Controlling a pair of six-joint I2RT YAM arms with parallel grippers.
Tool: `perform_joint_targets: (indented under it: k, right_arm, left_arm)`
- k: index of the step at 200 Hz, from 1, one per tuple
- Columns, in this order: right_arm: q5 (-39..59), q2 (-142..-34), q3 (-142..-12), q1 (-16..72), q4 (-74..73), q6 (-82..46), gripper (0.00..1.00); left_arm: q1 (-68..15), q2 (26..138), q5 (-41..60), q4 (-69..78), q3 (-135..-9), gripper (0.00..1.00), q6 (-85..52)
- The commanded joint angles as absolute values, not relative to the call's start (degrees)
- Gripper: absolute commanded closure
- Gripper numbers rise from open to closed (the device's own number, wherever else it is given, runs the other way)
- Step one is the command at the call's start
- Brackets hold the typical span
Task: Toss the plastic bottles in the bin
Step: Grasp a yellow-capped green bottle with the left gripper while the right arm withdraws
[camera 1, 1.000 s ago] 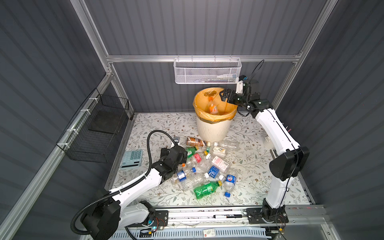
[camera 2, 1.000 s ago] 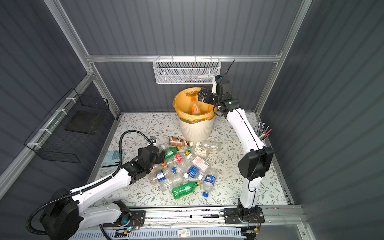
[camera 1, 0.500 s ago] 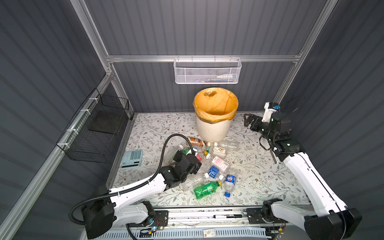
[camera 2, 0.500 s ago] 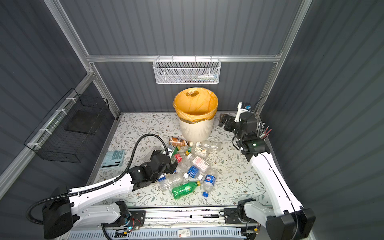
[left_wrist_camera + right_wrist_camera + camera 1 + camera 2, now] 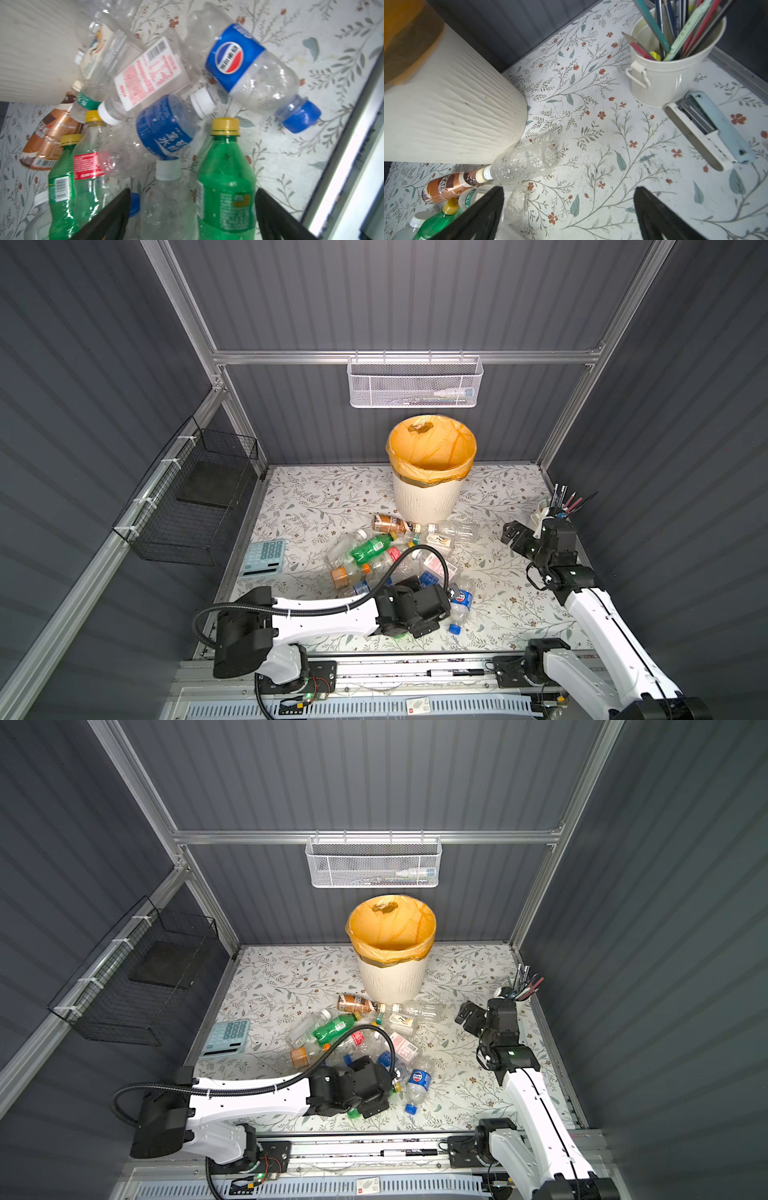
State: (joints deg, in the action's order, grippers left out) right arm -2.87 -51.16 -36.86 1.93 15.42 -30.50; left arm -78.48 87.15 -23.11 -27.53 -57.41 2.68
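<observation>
Several plastic bottles (image 5: pixel 370 549) lie in a heap on the floral floor in front of the bin (image 5: pixel 430 489), a cream ribbed bucket with an orange liner. My left gripper (image 5: pixel 192 191) hangs low over the near end of the heap (image 5: pixel 332 1029). Its jaws stand wide apart, with a green bottle (image 5: pixel 226 182) and a clear bottle (image 5: pixel 168 207) side by side between them. A blue-labelled bottle (image 5: pixel 249 70) lies just beyond. My right gripper (image 5: pixel 569 190) is open over bare floor right of the bin (image 5: pixel 446 116), and a clear bottle (image 5: pixel 521 164) lies ahead of it.
A white mesh basket (image 5: pixel 413 383) hangs on the back wall above the bin, and a black wire basket (image 5: pixel 195 502) on the left wall. A calculator (image 5: pixel 264 558) lies at the left. A pen cup (image 5: pixel 670 79) and a stapler (image 5: pixel 708 128) sit at the right, and the metal front rail (image 5: pixel 415 659) runs along the near edge.
My right arm has swung from over the bin down to the floor at the right, still open. My left gripper has moved along the heap toward the front, onto the green bottle.
</observation>
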Motion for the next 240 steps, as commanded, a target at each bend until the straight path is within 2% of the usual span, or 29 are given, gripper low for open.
perform_joint_targets:
  k: [1, 23, 60, 156, 166, 188, 240]
  right_arm:
    - [-2.2, -51.2, -36.5, 1.4, 14.6, -31.1, 0.01]
    - [-1.6, -51.7, -36.3, 1.0, 14.3, -31.0, 0.01]
    - [-0.5, -52.5, -35.4, 0.5, 13.0, -31.2, 0.01]
    - [0.7, -53.2, -34.9, -0.9, 11.9, -31.6, 0.01]
    - [0.7, -53.2, -34.6, -1.1, 12.0, -31.6, 0.01]
    - [0.9, -52.4, -34.0, -1.5, 11.8, -32.1, 0.01]
    - [1.4, -50.9, -33.2, -2.4, 11.8, -32.3, 0.01]
  left_arm:
    - [-79.3, 90.6, -20.1, -34.1, -59.8, 0.12, 1.5]
    - [-79.7, 93.3, -19.7, -35.2, -60.6, 0.17, 0.6]
    - [-79.7, 96.8, -19.8, -35.6, -61.8, 0.31, 0.8]
    - [-79.7, 103.0, -17.5, -36.9, -63.8, 0.34, 1.2]
    - [-79.7, 103.2, -17.6, -36.9, -63.7, 0.37, 1.2]
    - [-79.7, 102.3, -18.8, -36.3, -63.6, 0.5, 0.7]
    - [-79.7, 92.1, -23.1, -31.4, -61.9, 0.51, 0.1]
